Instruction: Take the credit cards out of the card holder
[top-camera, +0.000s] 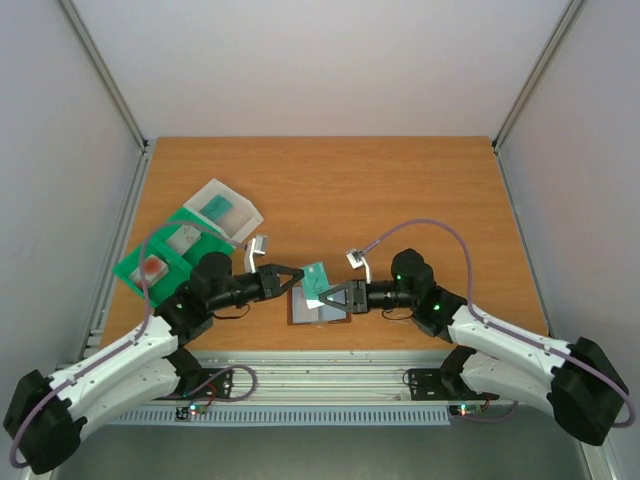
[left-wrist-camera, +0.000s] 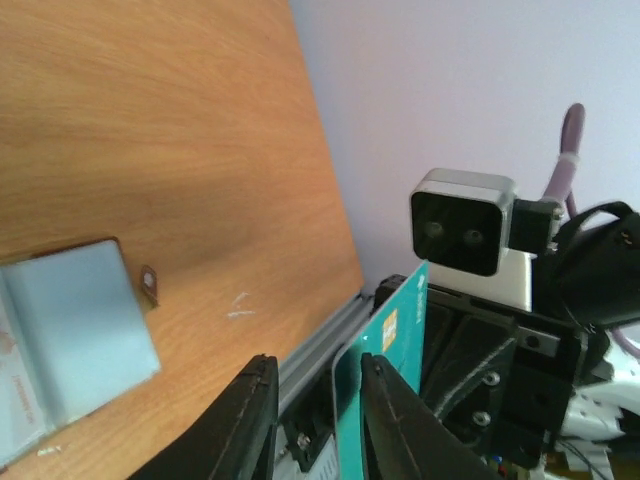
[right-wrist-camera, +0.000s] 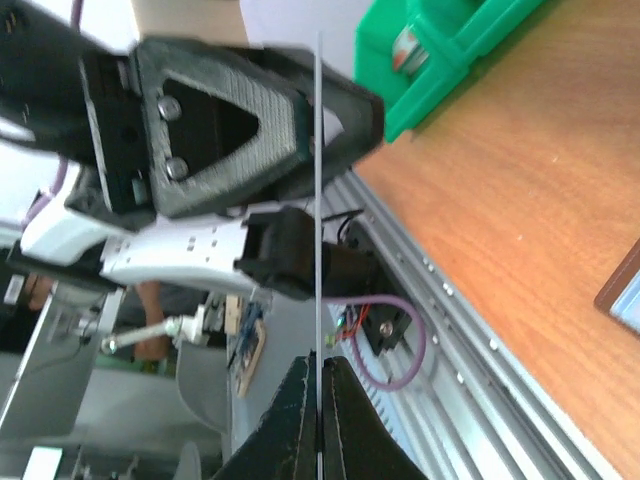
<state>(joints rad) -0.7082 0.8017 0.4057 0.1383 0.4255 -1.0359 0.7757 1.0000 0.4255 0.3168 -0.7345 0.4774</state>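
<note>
Credit card (top-camera: 316, 276), one thin rigid teal rectangle, sits over the one flat, open card holder (top-camera: 305, 312) at six o'clock. The right gripper (right-wrist-camera: 318, 368) pinches it, and the left gripper (left-wrist-camera: 318, 400) fingers are parted around it.

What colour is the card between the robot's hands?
The card is teal, seen best in the left wrist view.

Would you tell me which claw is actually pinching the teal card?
The right claw: its fingers are shut on the teal card; the left claw's stand apart.
</note>
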